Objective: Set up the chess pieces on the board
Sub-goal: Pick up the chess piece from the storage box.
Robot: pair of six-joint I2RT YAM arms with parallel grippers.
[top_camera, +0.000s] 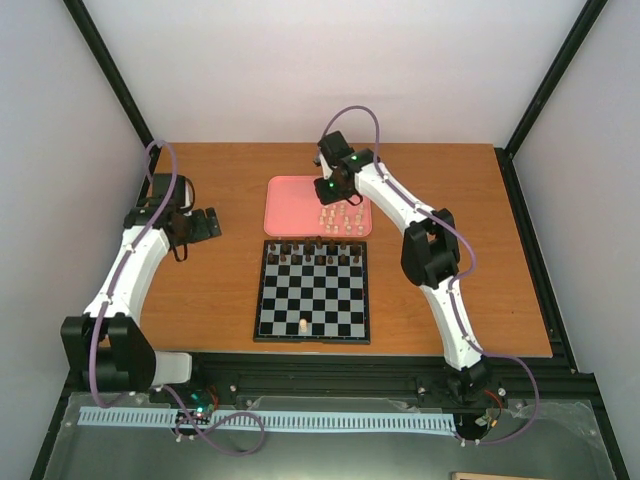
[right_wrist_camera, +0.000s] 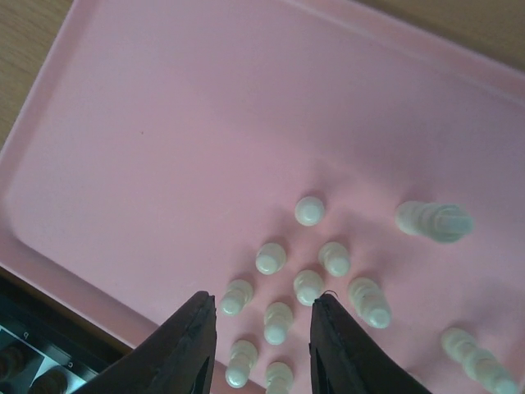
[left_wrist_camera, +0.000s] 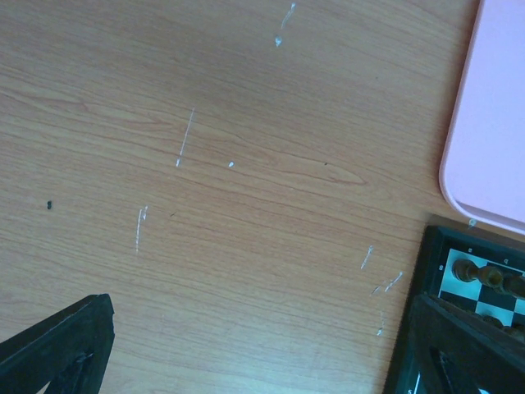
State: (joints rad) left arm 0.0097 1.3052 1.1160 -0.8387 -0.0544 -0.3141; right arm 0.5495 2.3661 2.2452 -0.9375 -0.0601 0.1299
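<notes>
The checkered board (top_camera: 312, 318) lies at the table's middle, with dark brown pieces along its far rows and one cream-white piece (top_camera: 303, 325) near its front edge. Several cream-white chess pieces (top_camera: 342, 217) stand on the pink tray (top_camera: 290, 205) behind it. My right gripper (top_camera: 327, 190) hovers over the tray, open. In the right wrist view its fingers (right_wrist_camera: 182, 349) straddle several upright pieces (right_wrist_camera: 278, 320), touching none. My left gripper (top_camera: 205, 225) is open and empty over bare wood left of the board; the board's corner (left_wrist_camera: 472, 279) shows by its right finger (left_wrist_camera: 459, 353).
The wooden table (top_camera: 220, 290) ends at a black frame rail in front. The tray's rounded corner (left_wrist_camera: 484, 164) shows at the right in the left wrist view. Grey walls enclose the table on three sides.
</notes>
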